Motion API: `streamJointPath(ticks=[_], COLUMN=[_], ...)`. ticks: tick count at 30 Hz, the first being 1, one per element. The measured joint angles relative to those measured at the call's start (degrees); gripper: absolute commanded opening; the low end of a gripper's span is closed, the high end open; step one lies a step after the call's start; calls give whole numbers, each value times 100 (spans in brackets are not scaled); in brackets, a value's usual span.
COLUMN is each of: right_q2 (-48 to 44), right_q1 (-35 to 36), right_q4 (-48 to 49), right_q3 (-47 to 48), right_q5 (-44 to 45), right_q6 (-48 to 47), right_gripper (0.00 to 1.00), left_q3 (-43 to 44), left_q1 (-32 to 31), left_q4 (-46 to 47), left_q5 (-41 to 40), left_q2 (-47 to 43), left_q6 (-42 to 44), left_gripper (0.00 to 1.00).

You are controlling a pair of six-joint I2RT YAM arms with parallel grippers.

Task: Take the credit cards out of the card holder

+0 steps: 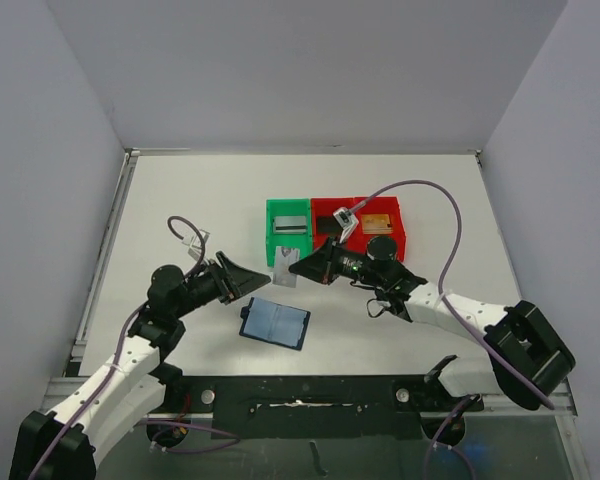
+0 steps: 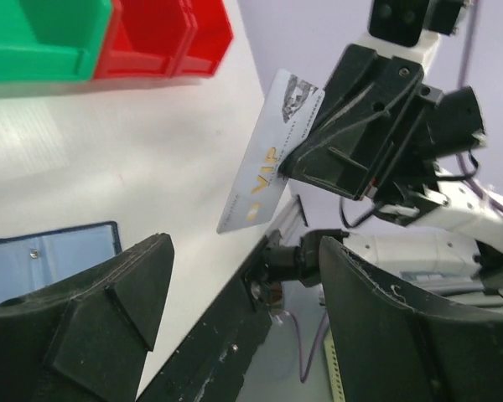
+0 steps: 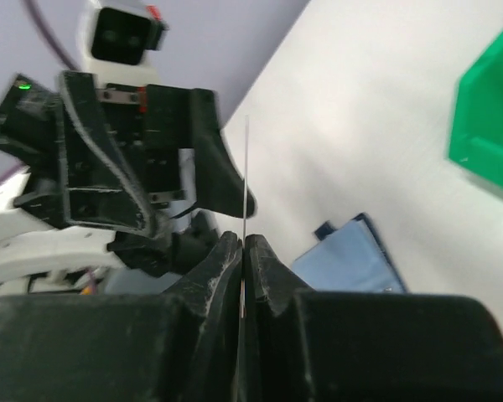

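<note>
The card holder (image 1: 275, 323) lies open on the table, its light blue inside facing up; it also shows in the left wrist view (image 2: 42, 264) and the right wrist view (image 3: 352, 260). My right gripper (image 1: 303, 268) is shut on a silver-grey credit card (image 1: 287, 268), held above the table in front of the green bin. That card (image 2: 264, 159) carries gold "VIP" lettering and shows edge-on (image 3: 246, 184) between the right gripper's (image 3: 244, 247) closed fingers. My left gripper (image 1: 250, 279) stands open just left of the card, with nothing between its fingers (image 2: 117, 293).
A green bin (image 1: 289, 230) and a red bin (image 1: 370, 232) stand side by side behind the grippers. The red bin holds a black card (image 1: 329, 224) and a gold-tan card (image 1: 376, 221). A grey flat thing (image 1: 291, 224) lies in the green bin.
</note>
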Motion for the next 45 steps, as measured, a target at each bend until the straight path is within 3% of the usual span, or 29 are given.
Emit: streamJointPath(ticks=[3,9,16,20,27,45], right_q2=[-286,-278,1108,1947,2769,4201], right_q1=[-39,-35,68,208,291,323], right_q4=[-1071,-2448,-3268,-3633,-3836,-4081], right_q3=[302,1174,2417,3174,3958,5027], right_q5=[608,2087,3088,3294,3375,3987], right_q6=[-752,-2695,-5233,-6467,-7831,-9427], right_gripper=[0,0,0,0,0,0], left_q3=[804,2127,2964,3032,3029,2533], left_q1=[35,142,369,601,822,914], left_q4=[-1556,-3687,-5329,-5571,-5576,-5407], left_q5=[-461,-1700,-2830,-3069,-3010,-2339], left_q2=[-107,107,826,881,997,741], left_q6=[680,1893,2920,3147,3161,3049], left_gripper=[71,71,72,72,73,73])
